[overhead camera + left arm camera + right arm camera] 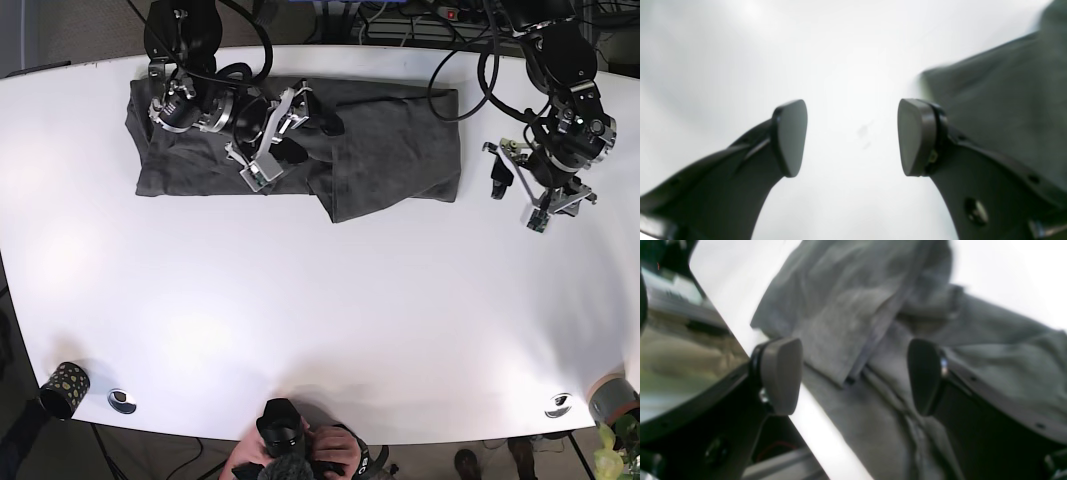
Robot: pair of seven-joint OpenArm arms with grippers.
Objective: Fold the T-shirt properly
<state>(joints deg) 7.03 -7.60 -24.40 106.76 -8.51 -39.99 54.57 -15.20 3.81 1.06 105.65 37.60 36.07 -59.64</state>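
Pads [790, 136] of my left pincer [852, 137] stood nearest the left wrist lens, spread wide with nothing between them. Beneath the gap lay bare white tabletop [740, 60], marked by a faint grey smudge [863, 132]. A dark edge of the T-shirt [1000, 93] showed at the upper right of that view, apart from both pads.

My right pincer [855, 375] was likewise released, its pads [781, 373] spread over grey fabric. In the right wrist view, a folded flap of the T-shirt [840, 306] lay beneath the gap, with a seam running down between the pads. One pad sat over the tabletop edge [820, 436], beside the cloth. Neither pad touched the cloth.

In the base view, the T-shirt [390, 150] lay along the far side of the tabletop [320, 320], partly folded and creased. My right pincer [275, 135] was over its middle section. My left pincer [520, 185] was over bare tabletop, just beside the shirt's edge and not touching it.

Near the front edge stood a patterned cup [62, 388], two metal discs [122, 400] [558, 404], and a camera [285, 428].
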